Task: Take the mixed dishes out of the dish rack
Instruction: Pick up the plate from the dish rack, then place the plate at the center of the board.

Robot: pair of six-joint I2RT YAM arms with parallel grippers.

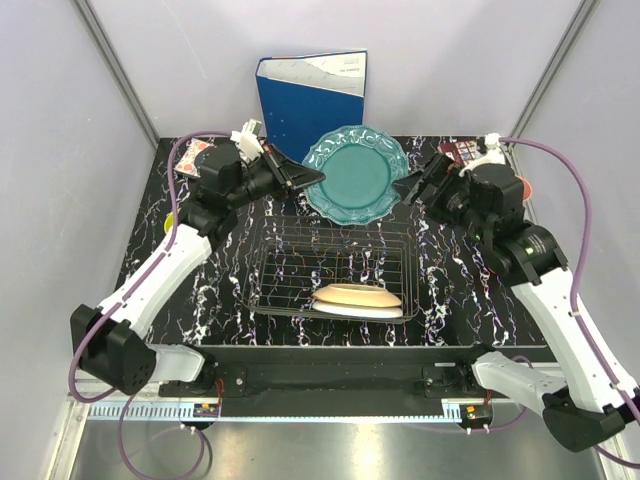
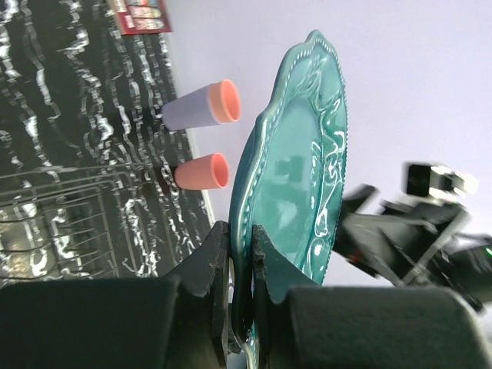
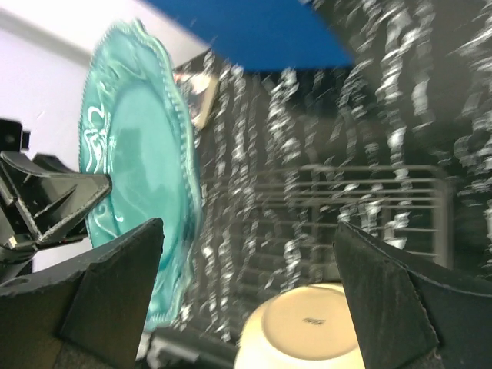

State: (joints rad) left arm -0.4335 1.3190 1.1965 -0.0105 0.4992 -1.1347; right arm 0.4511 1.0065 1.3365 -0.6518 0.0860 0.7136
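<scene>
Two claws flank the teal plate (image 1: 356,185), aloft over the dish rack's (image 1: 272,272) far edge: left gripper (image 1: 316,176) clamped on its left rim, right gripper (image 1: 411,188) spread apart just beside its right rim

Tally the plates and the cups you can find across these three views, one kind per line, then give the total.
Plates: 3 - teal plate, cream plate, white plate under the cream one
Cups: 3 - lavender cup, pink cup nested in it, another pink cup
Total: 6
</scene>
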